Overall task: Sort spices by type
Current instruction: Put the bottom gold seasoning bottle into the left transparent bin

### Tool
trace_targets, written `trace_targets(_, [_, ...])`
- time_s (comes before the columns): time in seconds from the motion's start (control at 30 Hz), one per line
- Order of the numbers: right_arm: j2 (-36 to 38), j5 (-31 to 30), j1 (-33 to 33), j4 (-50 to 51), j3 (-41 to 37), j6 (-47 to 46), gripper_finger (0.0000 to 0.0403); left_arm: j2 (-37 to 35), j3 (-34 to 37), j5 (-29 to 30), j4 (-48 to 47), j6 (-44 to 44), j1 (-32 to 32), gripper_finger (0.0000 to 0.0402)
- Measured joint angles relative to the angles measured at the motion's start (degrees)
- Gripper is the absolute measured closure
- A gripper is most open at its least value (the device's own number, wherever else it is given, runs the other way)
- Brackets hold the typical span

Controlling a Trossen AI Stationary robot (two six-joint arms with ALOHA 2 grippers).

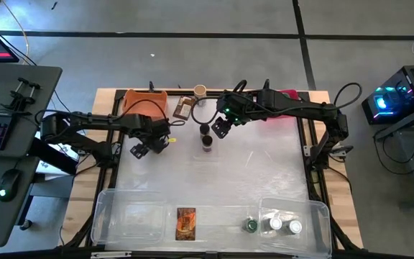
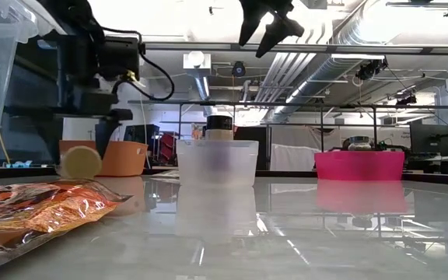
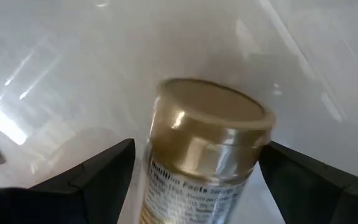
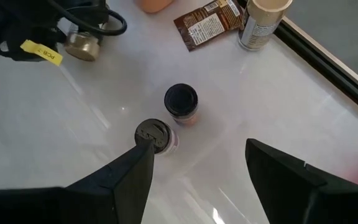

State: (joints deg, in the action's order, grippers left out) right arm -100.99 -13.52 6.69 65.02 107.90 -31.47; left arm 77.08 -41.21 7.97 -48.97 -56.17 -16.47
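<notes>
Glossy white table (image 1: 264, 180), workshop room behind in the low view. Nearest the front edge: a flat orange packet (image 1: 185, 222) between two clear tubs; the right tub (image 1: 315, 208) holds two white-capped jars, with a green-capped jar (image 1: 251, 226) just outside it to the left. Sorting is underway, most spices not yet binned.

Mid-table, the left gripper (image 1: 151, 146) has its jaws apart, straddling a gold-capped jar (image 3: 207, 143). The jar looks tipped on its side, cap end pointing out past the fingertips, long axis running along the jaws' reach, fingers (image 3: 79, 180) flanking both sides without clear contact. Judgement: closing would pinch it across the body.

The right gripper (image 4: 194, 168) is likewise spread and empty, hovering above two upright dark-capped jars (image 4: 181, 99); the grey-lidded one (image 4: 153, 133) sits just off its one fingertip, the black one just beyond. The right arm is nearer these.

Farther: brown packet (image 4: 207, 22), tan-capped jar (image 4: 263, 18), orange bin (image 1: 144, 104), pink bin (image 2: 358, 165).
</notes>
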Motion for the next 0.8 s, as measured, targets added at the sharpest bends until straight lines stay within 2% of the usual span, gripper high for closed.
trace_targets(0.17, [0.00,0.00,0.00,-0.12,0.00,-0.21,0.0155,-0.01,1.45,-1.29,-0.90,2.89,0.01,0.0099])
trace_targets(0.33, [0.00,-0.01,0.01,-0.14,0.00,-1.67,0.0155,0.17,1.99,-1.71,-0.61,8.36,0.02,0.0171])
trace_targets(0.43, [0.00,0.00,0.00,-0.19,0.00,-1.64,0.0155,0.29,0.90,-1.86,-1.16,12.41,0.14,0.0172])
trace_targets(0.67, [0.00,-0.03,0.00,-3.82,0.00,1.69,0.0155,-2.69,-11.51,-2.91,-4.82,23.76,-0.07,0.0173])
trace_targets(0.8, [0.05,0.53,-0.03,-8.76,0.00,5.49,0.0155,-7.80,-20.94,-7.65,-5.62,33.42,-0.02,0.0173])
